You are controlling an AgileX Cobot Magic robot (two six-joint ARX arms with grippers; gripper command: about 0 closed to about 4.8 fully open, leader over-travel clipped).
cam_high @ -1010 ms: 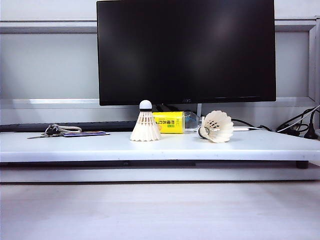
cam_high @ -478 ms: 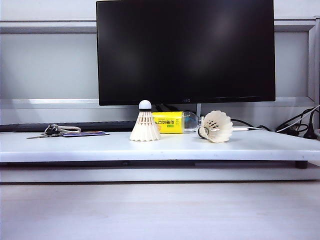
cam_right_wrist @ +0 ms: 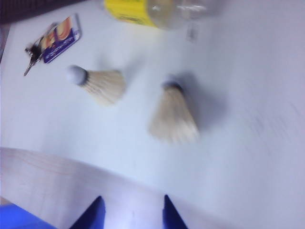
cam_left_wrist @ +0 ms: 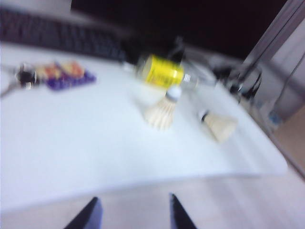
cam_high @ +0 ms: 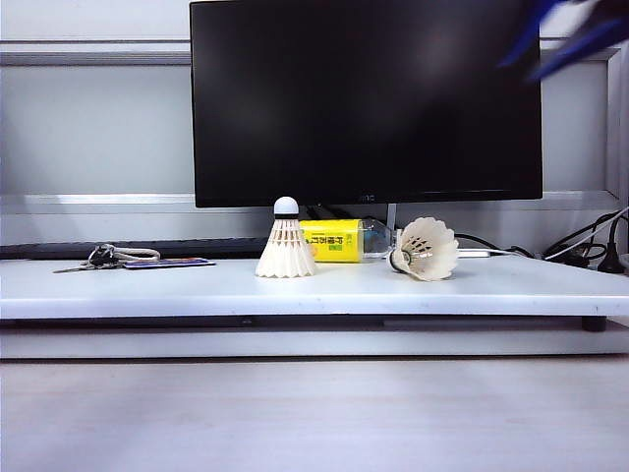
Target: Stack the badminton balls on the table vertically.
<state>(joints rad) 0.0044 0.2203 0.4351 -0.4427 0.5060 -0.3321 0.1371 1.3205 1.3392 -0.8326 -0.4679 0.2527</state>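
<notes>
Both feathery cone shuttlecocks sit on the smooth white bench (cam_high: 147,290), one upright (cam_high: 286,246), one tipped over (cam_high: 425,249), well ahead of the spread left tool (cam_left_wrist: 133,214). The blurred right tool (cam_right_wrist: 131,213) seems parted.

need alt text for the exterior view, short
Two feather shuttlecocks sit on a white table before a dark monitor: one upright, one on its side, a yellow-labelled bottle behind them. Keys lie far left; a blurred blue hand enters top right.

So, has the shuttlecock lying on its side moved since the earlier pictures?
No. The lying shuttlecock sits at the same spot beside the yellow-labelled bottle, below the monitor, as before.
</notes>
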